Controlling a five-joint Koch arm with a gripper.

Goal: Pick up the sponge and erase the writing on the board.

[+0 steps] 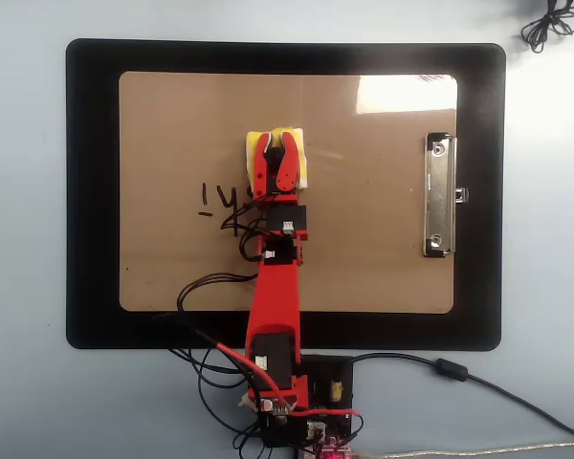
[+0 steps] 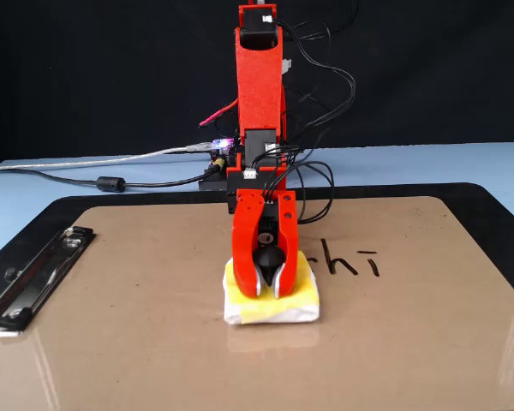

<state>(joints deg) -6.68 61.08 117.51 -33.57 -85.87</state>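
Note:
The yellow sponge (image 2: 270, 301) with its white edge lies flat on the light-brown board (image 2: 137, 342), and my red gripper (image 2: 266, 289) is shut on its round black knob (image 2: 268, 257). From overhead, the sponge (image 1: 298, 156) shows under the gripper (image 1: 274, 145), past the arm's reach toward the board's (image 1: 364, 249) far edge. Of the writing, a few black letters remain: they sit left of the arm overhead (image 1: 216, 199) and right of the sponge in the fixed view (image 2: 349, 259).
The board rests on a larger black mat (image 1: 91, 191). A silver clip (image 1: 439, 196) sits at the board's right short edge overhead, at the left in the fixed view (image 2: 34, 278). Cables and the arm's base (image 1: 287, 402) lie at the near table edge overhead.

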